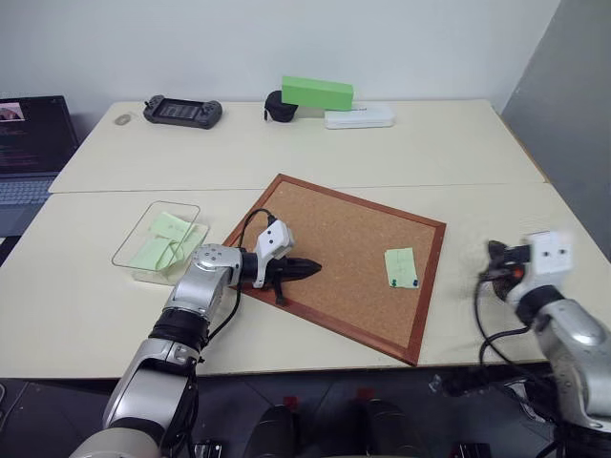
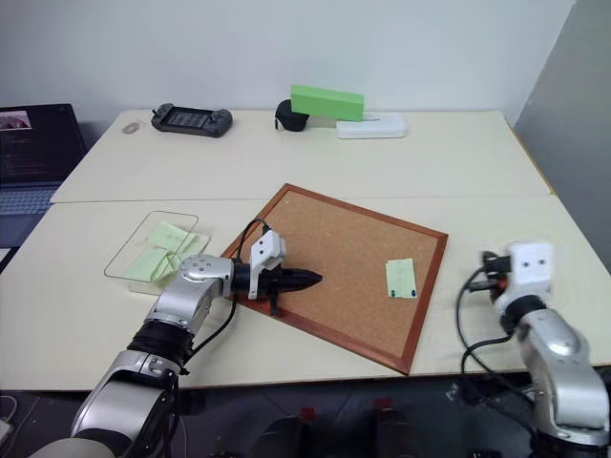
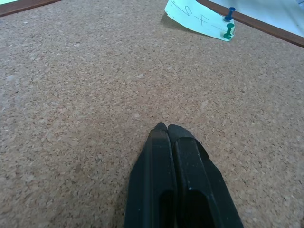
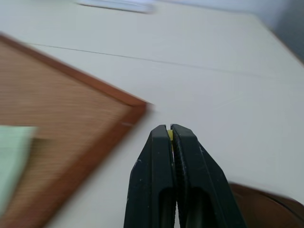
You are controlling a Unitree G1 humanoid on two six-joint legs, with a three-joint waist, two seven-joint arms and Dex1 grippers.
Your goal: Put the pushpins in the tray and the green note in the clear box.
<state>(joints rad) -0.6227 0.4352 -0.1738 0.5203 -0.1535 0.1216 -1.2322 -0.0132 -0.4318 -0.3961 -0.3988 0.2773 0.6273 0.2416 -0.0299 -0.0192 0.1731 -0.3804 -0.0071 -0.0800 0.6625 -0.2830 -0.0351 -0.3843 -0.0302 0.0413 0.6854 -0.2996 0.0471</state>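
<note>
Pins point(image 3: 229, 23) are still pegging green note point(image 1: 402, 267) to corkboard point(image 1: 334, 239) w/ L pincer point(image 3: 166, 129) shut empty, R pincer point(image 4: 169, 130) nipping yellow pin point(image 4: 170, 135); you're handling tiny, slippery heads, so grip the head.

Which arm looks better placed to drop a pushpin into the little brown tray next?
Right. The right gripper is shut on a yellow pushpin, and the tray lies close beside it. The left gripper is shut on nothing, over the corkboard, farther from the tray.
</note>
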